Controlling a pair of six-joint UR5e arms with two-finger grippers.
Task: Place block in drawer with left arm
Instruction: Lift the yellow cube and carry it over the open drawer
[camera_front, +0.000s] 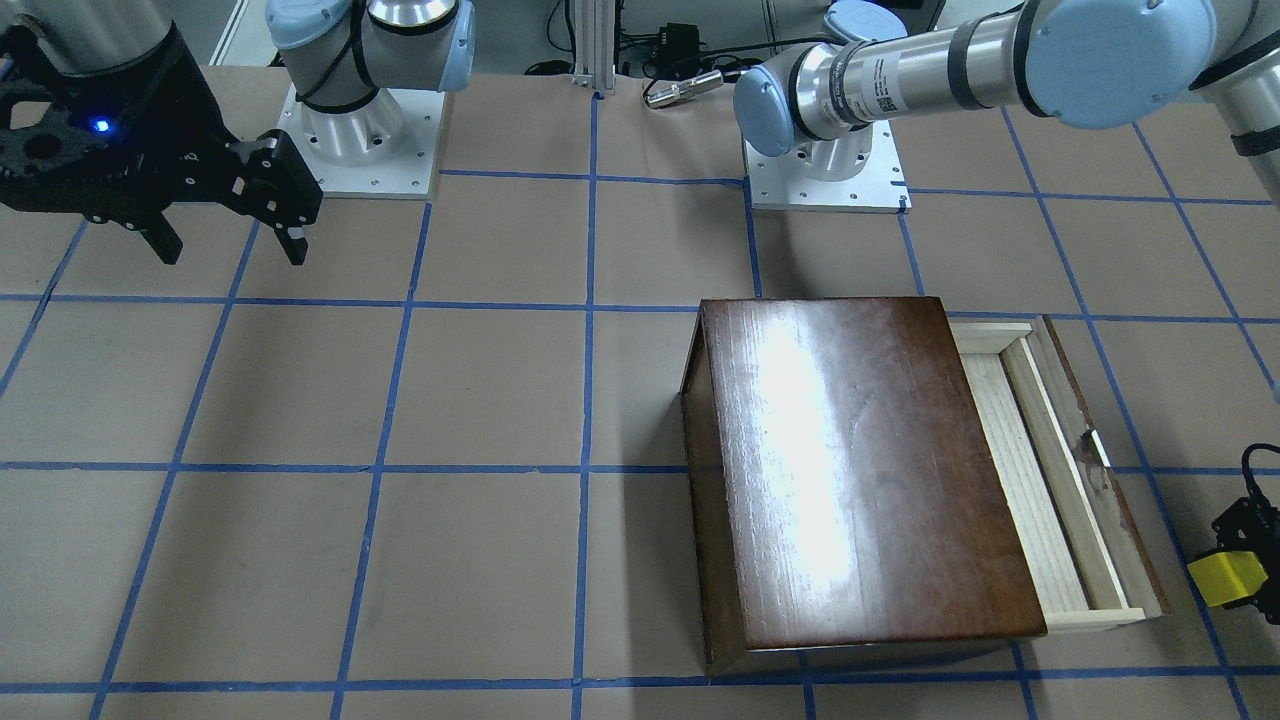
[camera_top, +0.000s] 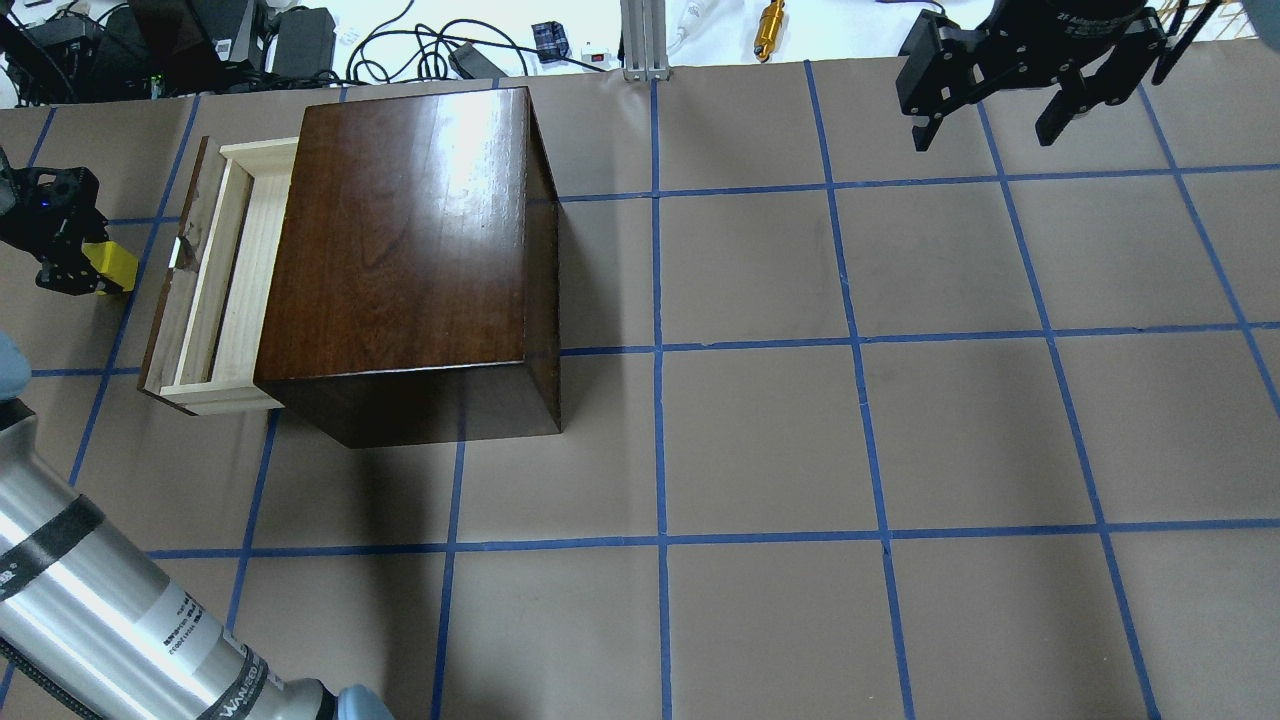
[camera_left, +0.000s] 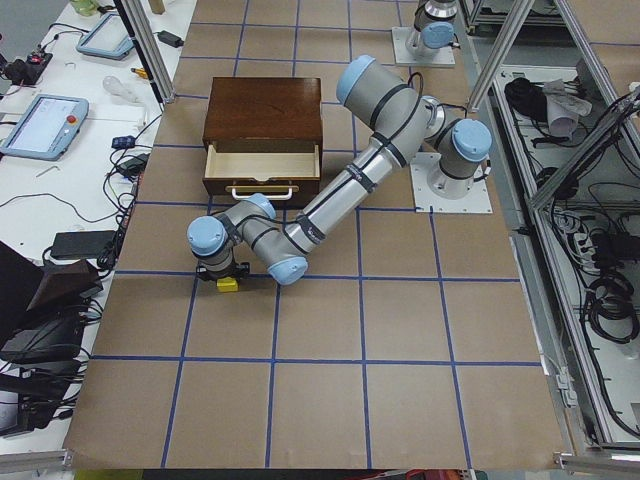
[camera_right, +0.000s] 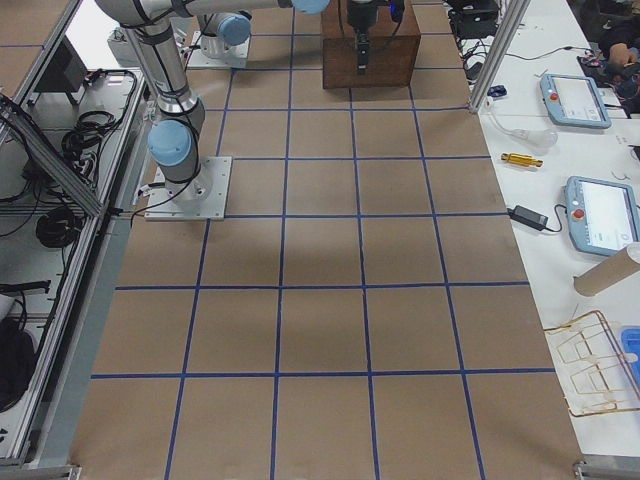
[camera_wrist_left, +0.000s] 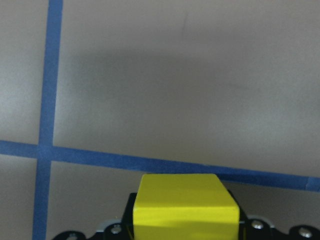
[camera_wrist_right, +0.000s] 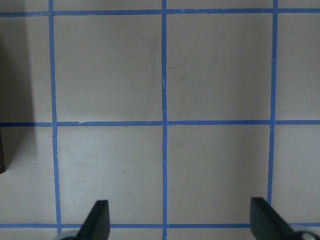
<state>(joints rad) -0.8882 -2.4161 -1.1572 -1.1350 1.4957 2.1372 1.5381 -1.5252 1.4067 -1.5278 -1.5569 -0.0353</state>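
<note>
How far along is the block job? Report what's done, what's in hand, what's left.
Done: the drawer stands pulled open, and the left hand is shut on the yellow block. In hand: the block is held outside the drawer, just beyond its dark front. Left: carry it over the front and release it in the pale tray. The right hand hangs open, far off.

— What is the box made of?
— Dark-brown wood, glossy enough that its top throws back a white glare. The drawer is pale raw wood, matt, with the grain showing, and it has a small metal pull.
— And the table?
— Matt brown paper, crossed by blue tape. The block is smooth, bright yellow and faintly shiny.
— The robot?
— The left arm is brushed silver metal with light-blue caps. The right end effector is matt black.
</note>
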